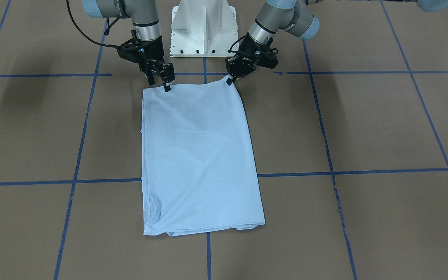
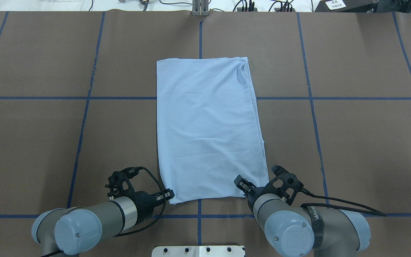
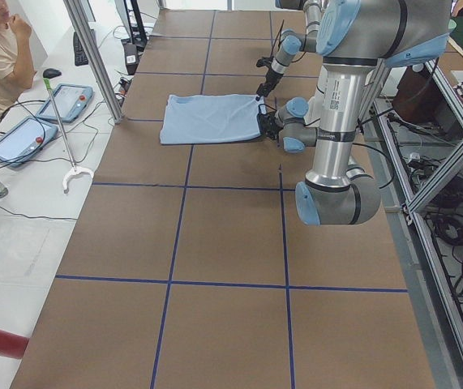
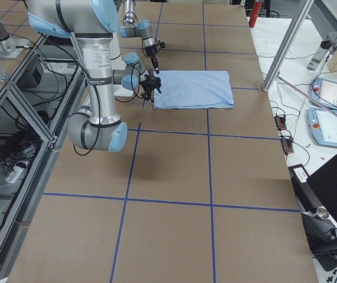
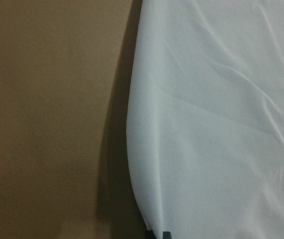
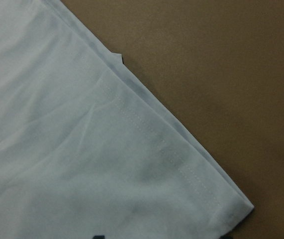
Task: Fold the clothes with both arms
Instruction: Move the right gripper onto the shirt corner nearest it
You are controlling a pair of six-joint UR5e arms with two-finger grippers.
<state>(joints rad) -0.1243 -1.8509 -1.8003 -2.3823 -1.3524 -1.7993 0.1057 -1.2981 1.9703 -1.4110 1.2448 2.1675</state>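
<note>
Left gripper [image 1: 230, 81] pinches T-shirt [image 1: 200, 155]; right gripper [image 1: 159, 86] splayed

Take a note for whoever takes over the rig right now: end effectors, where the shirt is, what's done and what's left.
Left end effector: shut on the shirt at one near corner, which is pinched up slightly.
Right end effector: open at the shirt's near edge by the other corner, gripping nothing.
Shirt: lies flat on the table, its long side running away from the robot.
Done: the shirt is folded in half, so it is a long rectangle.
Left: probably close the right end effector on its corner, then carry the near edge over to the far edge.
</note>
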